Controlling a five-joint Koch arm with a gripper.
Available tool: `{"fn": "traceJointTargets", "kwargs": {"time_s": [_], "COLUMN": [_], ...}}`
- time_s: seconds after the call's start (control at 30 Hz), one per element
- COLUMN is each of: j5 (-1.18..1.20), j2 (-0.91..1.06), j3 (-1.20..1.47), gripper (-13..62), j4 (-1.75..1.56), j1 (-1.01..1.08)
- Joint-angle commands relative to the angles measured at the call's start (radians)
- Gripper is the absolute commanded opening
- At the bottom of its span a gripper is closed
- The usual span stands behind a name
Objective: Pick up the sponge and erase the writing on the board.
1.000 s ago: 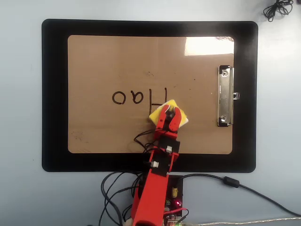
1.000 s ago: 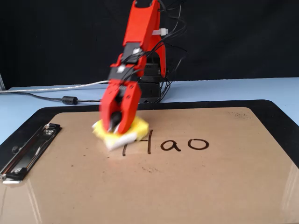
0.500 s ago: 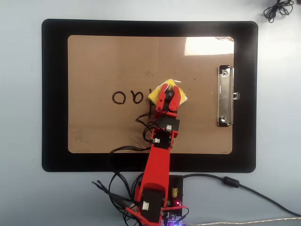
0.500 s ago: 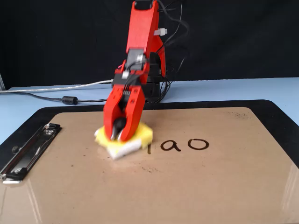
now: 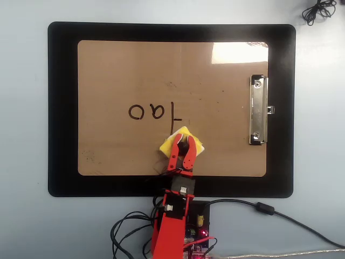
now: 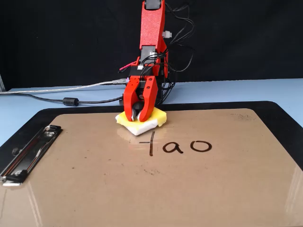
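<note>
Progress shows in the writing (image 5: 154, 111): half a second ago the sponge sat over the first letter, and a second ago the full "Hao" was legible, whereas the gripper (image 5: 181, 145) has now pulled back toward the arm's base and the H is reduced to one upright stroke with a short crossbar, while the "a" and "o" stand untouched. The jaws are clamped on the black knob of the sponge (image 6: 142, 123), which rests flat on the board (image 5: 108, 70) at its near edge in the overhead view, just beside the remaining stroke but not on any ink. I judge the erasing about a third done; one more pass should clear the leftover stroke, then two letters remain. What reads now is roughly "1ao" in dark marker, upside down in the overhead view and upright in the fixed view. The silver clip (image 5: 258, 110) may carry an embossed mark, but it is too small to read. No brand is visible on the arm or on the black mat (image 5: 62, 108).
</note>
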Motion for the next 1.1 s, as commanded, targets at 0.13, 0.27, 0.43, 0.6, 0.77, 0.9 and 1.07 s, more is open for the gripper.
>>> {"fn": "traceJointTargets", "kwargs": {"time_s": [0.13, 0.27, 0.43, 0.6, 0.77, 0.9, 1.07], "j5": [-0.025, -0.028, -0.028, -0.028, -0.037, -0.074, -0.078], "j2": [-0.422, -0.594, -0.331, 0.11, -0.011, -0.371, -0.655], "j3": [-0.393, -0.572, -0.295, 0.058, -0.032, -0.339, -0.597], "gripper": [-8.0, -8.0, -8.0, -8.0, -8.0, -8.0, -8.0], "j4": [-0.037, -0.04, -0.04, -0.028, -0.011, -0.028, -0.077], "j1": [0.012, -0.006, -0.015, -0.071, -0.178, -0.186, -0.186]}}
